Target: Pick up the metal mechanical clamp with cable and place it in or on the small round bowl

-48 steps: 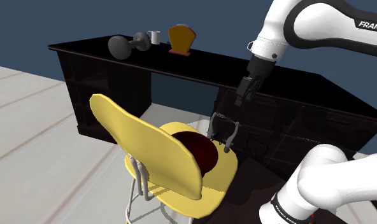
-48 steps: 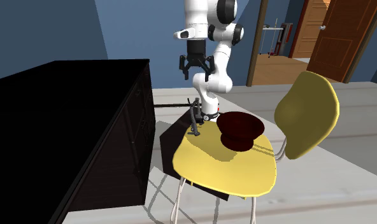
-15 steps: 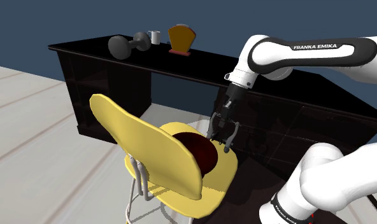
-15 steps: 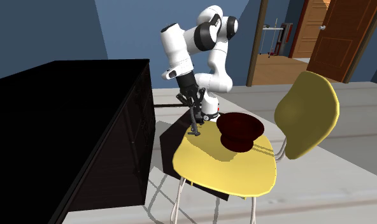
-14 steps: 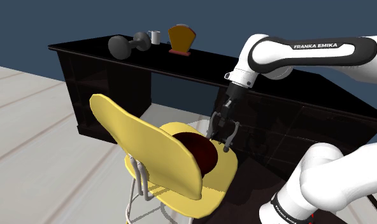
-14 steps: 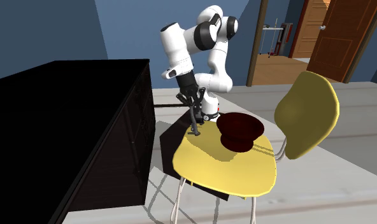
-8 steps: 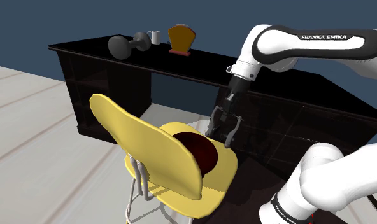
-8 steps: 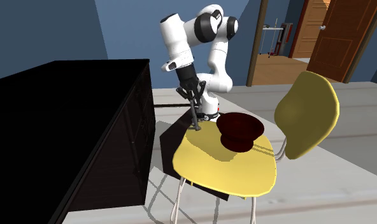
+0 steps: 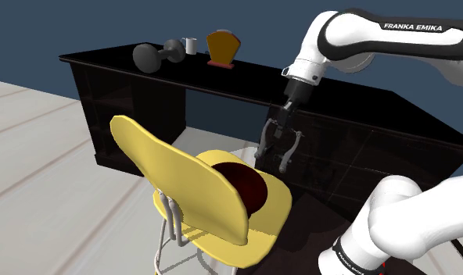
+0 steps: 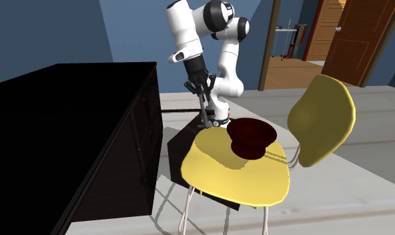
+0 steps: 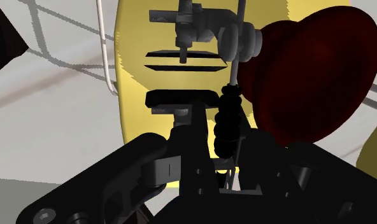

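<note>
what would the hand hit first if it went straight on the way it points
Likely the yellow chair seat, just beside the dark red bowl; the clamp in the hand would touch down first.

- White arm (image 9: 363, 39) arched high, wrist angled down toward the shoulder view's left.
- Gripper (image 9: 283, 121) points downward, fingers clasping the clamp (image 9: 278, 148), which hangs beneath.

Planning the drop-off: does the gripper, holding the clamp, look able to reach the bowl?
Probably yes. The gripper holds the clamp above the seat, beside the bowl; nothing stands between them or over the bowl, and the chair back is on the bowl's other side.
</note>
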You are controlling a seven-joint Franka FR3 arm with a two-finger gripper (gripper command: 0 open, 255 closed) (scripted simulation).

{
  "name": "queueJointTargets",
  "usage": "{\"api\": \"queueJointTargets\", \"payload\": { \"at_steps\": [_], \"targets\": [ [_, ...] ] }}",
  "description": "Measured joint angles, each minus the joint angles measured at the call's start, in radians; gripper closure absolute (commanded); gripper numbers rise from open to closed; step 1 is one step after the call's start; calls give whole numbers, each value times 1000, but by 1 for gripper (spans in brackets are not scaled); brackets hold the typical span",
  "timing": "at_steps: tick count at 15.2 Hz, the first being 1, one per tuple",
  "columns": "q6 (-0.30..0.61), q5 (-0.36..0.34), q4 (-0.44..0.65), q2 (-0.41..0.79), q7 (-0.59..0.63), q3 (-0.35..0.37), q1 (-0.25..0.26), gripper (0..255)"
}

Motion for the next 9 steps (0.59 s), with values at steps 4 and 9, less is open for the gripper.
{"api": "queueJointTargets", "payload": {
  "at_steps": [4, 9],
  "targets": [
    [-49, -1, 53, 2, 15, 0, 2, 255],
    [-110, -1, 128, 14, 31, -2, 5, 255]
  ]
}}
